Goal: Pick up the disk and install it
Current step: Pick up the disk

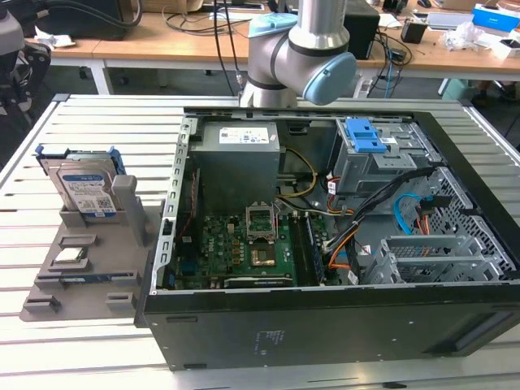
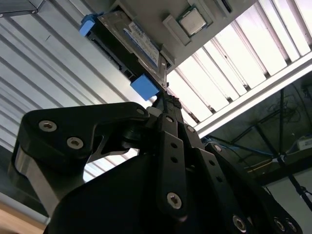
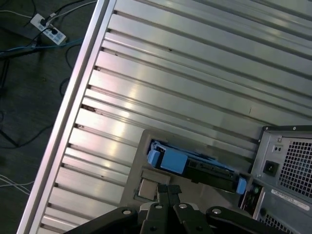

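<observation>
The gripper (image 2: 162, 100) has its black fingers drawn together at the tips, with nothing held between them. In both wrist views the closed tips (image 3: 169, 187) point toward the grey tray (image 3: 141, 141). In the second wrist view they line up with a blue corner of the disk (image 2: 131, 39). Whether they touch it cannot be told.

The disk (image 3: 195, 165) stands upright on its edge in a slot of the tray, label side showing and blue frame around its edges. A small square processor chip (image 2: 193, 22) lies flat on the same tray near it.

In the exterior view, take the open computer case (image 1: 325, 325) as the middle of a dial. The disk (image 1: 85, 187) is then at about nine o'clock, outside the case, on the tray (image 1: 81, 280). The chip (image 1: 69, 257) is at about six o'clock from the disk.

The tray and case rest on a slatted aluminium table (image 1: 49, 138). The robot arm (image 1: 309, 49) rises at twelve o'clock behind the case.

Inside the case, the power supply (image 1: 240, 154) sits toward eleven o'clock. The green motherboard (image 1: 236, 244) is toward seven o'clock. A grey drive cage (image 1: 382, 171) with a blue latch (image 1: 364, 136) is toward one o'clock. Wooden desks (image 1: 187, 41) stand behind the table.
</observation>
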You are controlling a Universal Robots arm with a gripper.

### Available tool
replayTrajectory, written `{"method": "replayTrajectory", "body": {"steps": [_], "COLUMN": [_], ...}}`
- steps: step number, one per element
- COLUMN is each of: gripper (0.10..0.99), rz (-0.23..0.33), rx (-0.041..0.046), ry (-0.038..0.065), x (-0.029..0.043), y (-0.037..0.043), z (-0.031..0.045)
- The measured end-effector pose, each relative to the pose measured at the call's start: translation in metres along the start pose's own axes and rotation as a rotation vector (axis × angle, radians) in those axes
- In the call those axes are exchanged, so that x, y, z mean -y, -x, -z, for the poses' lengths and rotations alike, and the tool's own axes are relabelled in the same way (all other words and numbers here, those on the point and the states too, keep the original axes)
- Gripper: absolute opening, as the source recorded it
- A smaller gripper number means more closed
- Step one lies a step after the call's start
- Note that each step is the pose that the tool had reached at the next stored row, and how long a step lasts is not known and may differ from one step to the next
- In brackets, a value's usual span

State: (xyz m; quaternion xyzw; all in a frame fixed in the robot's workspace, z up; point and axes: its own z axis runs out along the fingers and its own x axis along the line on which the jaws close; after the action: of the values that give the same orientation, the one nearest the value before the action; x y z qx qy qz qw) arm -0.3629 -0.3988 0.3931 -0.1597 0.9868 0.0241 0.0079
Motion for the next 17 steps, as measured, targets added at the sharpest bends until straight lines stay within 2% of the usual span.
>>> {"method": "replayTrajectory", "body": {"steps": [17], "gripper": [0.106], "rz": [0.07], "rx": [-0.0032], "ry": [0.002], "x": [0.0], "y": [0.0], "z": [0.0]}}
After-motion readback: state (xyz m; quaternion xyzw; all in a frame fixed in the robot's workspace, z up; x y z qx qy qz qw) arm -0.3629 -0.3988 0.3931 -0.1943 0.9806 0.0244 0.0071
